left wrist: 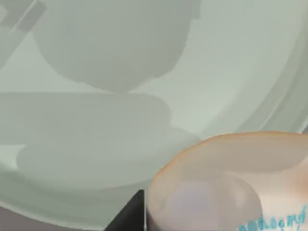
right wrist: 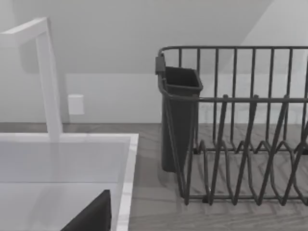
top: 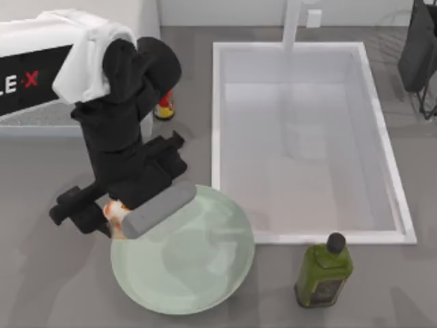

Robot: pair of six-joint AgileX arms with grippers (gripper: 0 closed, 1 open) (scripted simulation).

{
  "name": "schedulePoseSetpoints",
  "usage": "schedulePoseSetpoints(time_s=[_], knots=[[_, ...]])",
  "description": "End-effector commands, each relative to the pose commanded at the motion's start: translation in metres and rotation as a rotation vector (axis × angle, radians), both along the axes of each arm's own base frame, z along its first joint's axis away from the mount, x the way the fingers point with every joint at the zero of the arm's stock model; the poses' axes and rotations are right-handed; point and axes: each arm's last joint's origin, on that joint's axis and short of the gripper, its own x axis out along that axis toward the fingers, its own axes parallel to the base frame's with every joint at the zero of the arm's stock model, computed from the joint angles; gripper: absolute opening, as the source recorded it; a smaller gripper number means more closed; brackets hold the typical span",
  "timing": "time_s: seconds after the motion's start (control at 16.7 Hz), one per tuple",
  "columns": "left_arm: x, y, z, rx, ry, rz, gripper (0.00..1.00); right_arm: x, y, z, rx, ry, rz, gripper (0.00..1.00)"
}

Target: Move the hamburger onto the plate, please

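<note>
Grey table, left tool (top: pixel 117 220) holding hamburger (top: pixel 113 212) at plate (top: pixel 198 273) rim

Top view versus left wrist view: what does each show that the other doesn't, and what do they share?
Top view alone: the left arm over the plate's left rim, the white sink, the olive-green bottle, and a small red and yellow bottle behind the arm. Left wrist view alone: blue lettering on the hamburger's lower edge. Shared: the mint-green plate and the hamburger.
</note>
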Motion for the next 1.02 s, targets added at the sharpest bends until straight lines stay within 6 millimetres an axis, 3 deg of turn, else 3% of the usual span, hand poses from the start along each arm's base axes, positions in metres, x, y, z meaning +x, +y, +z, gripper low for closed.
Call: schedulePoseSetpoints(time_s=[0.24,0.42,0.78,1.02], knots=[[-0.010,-0.034,-0.003,-0.028,0.003,-0.438,0.00,0.000,0.000,0.000,0.000,0.000,0.000,1.00],[-0.016,-0.050,0.000,-0.047,-0.022,-0.638,0.00,0.000,0.000,0.000,0.000,0.000,0.000,1.00],[-0.019,-0.056,0.003,-0.056,-0.043,-0.718,0.00,0.000,0.000,0.000,0.000,0.000,0.000,1.00],[-0.018,-0.056,-0.007,-0.056,-0.047,-0.715,0.00,0.000,0.000,0.000,0.000,0.000,0.000,1.00]])
